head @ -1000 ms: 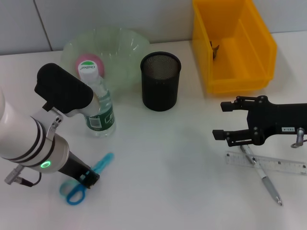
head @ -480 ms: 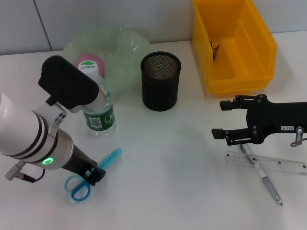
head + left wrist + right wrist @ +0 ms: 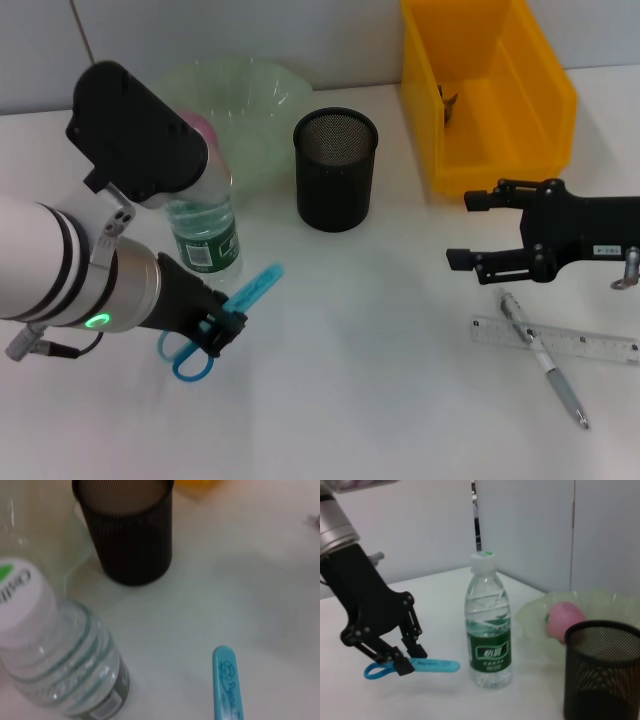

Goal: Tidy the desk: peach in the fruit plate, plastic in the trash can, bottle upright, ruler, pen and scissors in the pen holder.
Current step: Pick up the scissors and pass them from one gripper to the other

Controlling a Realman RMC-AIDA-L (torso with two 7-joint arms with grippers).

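My left gripper (image 3: 222, 328) is shut on the blue scissors (image 3: 250, 292) and holds them above the table, blade tip pointing toward the black mesh pen holder (image 3: 335, 170). The right wrist view shows the same grip (image 3: 405, 662) on the scissors (image 3: 432, 666). The water bottle (image 3: 205, 240) stands upright beside the gripper. The pink peach (image 3: 563, 620) lies in the green fruit plate (image 3: 260, 95). My right gripper (image 3: 470, 228) is open and empty, just above the clear ruler (image 3: 560, 340) and the pen (image 3: 545, 360) lying across it.
A yellow bin (image 3: 490, 150) stands at the back right with a small dark scrap (image 3: 447, 103) inside. The pen holder (image 3: 127, 535) and bottle (image 3: 55, 655) stand close together in front of the left arm.
My left gripper has lifted the scissors off the table and carried them right, toward the pen holder. My right gripper has drawn slightly back from the pen and ruler.
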